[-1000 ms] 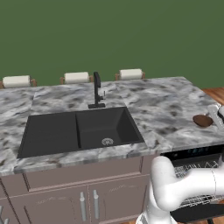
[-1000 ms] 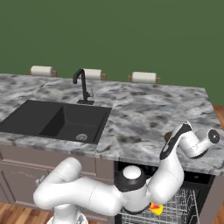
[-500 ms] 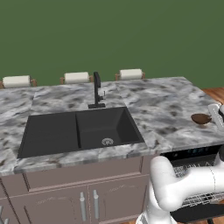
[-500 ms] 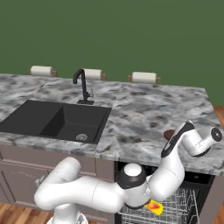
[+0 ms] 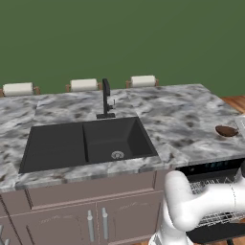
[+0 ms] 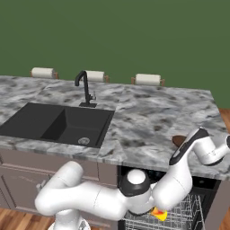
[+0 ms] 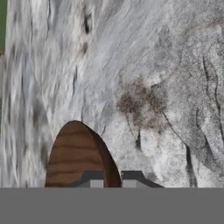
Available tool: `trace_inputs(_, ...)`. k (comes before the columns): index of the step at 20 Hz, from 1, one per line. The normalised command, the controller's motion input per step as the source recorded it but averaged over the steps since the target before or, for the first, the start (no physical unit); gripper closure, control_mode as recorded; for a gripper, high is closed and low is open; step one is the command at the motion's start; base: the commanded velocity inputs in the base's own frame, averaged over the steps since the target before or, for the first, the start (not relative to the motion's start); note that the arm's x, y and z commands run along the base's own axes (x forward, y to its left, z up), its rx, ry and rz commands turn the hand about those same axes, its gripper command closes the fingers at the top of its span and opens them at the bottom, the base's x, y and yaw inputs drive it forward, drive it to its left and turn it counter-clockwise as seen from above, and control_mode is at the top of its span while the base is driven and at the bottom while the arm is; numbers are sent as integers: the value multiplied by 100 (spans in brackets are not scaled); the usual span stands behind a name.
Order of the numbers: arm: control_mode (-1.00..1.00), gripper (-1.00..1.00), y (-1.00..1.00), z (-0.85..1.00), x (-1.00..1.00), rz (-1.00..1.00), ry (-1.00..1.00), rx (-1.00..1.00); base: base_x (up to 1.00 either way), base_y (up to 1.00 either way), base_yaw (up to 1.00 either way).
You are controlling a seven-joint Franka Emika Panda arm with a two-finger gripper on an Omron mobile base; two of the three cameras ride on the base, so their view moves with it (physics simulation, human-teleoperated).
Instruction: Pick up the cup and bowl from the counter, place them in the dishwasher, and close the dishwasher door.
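The dark-brown wooden bowl (image 7: 76,157) is held just above the veined marble counter (image 7: 153,65) near its right end. My gripper (image 7: 113,180) is shut on the bowl's rim, one fingertip (image 7: 94,179) inside it and the other outside. From the left base the bowl (image 5: 226,130) lies just by the picture's right edge. From the right base my forearm covers part of the bowl (image 6: 179,139). The yellow cup (image 6: 158,214) lies in the white wire rack of the open dishwasher (image 6: 182,218) under the counter. The dishwasher's lit control strip (image 5: 213,166) runs below the counter edge.
A black double sink (image 5: 86,143) with a black tap (image 5: 106,98) takes up the counter's left half. Three paper-towel rolls (image 5: 83,84) line the back edge. Mauve-brown cabinets (image 5: 95,215) with bar handles stand left of the dishwasher. My arm bends low in front of the rack (image 5: 210,210).
The jaws have closed onto the bowl's rim. The bowl has moved to the right along with the gripper and arm.
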Motion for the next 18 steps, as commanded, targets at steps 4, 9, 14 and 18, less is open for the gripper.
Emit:
trace_inputs(4,-100,100,-6,0,-72,3,-6,0,0,0,0)
trace_inputs(9,-100,100,0,0,-62,4,-4,0,0,0,0)
trace_inputs(14,-100,100,4,-4,-43,5,0,0,0,0,0)
trace_inputs(18,-100,100,20,-14,-44,5,0,0,0,0,0)
